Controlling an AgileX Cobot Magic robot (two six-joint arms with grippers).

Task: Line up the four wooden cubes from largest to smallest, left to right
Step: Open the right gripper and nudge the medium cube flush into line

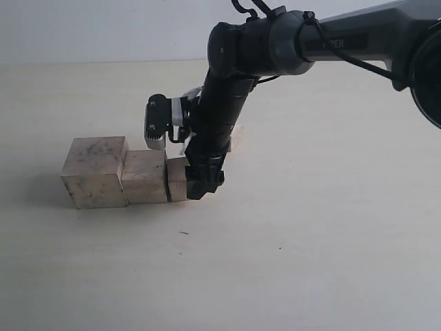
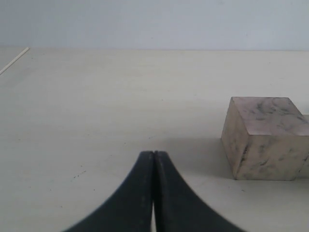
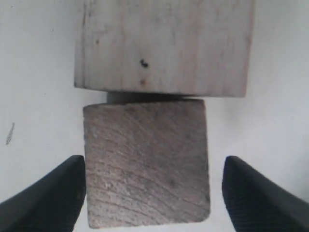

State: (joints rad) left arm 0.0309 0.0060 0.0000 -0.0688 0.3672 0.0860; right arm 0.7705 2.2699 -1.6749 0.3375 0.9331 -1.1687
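Observation:
Three wooden cubes stand in a touching row. The largest cube (image 1: 94, 172) (image 2: 265, 140), with dark smudges, is at the left. The second cube (image 1: 145, 177) (image 3: 164, 46) is beside it, then the third cube (image 1: 176, 179) (image 3: 147, 164). My right gripper (image 1: 200, 183) (image 3: 153, 193) is open and lowered over the third cube, one finger on each side of it, with a gap on one side. The left gripper (image 2: 153, 154) is shut on nothing, high over the table and apart from the largest cube. The smallest cube is hidden, perhaps behind the right arm.
The pale tabletop (image 1: 310, 241) stretches to the right and front of the row. The right arm (image 1: 227, 103) reaches down from the upper right and blocks what lies behind it. A faint pale patch (image 1: 238, 140) shows past the arm.

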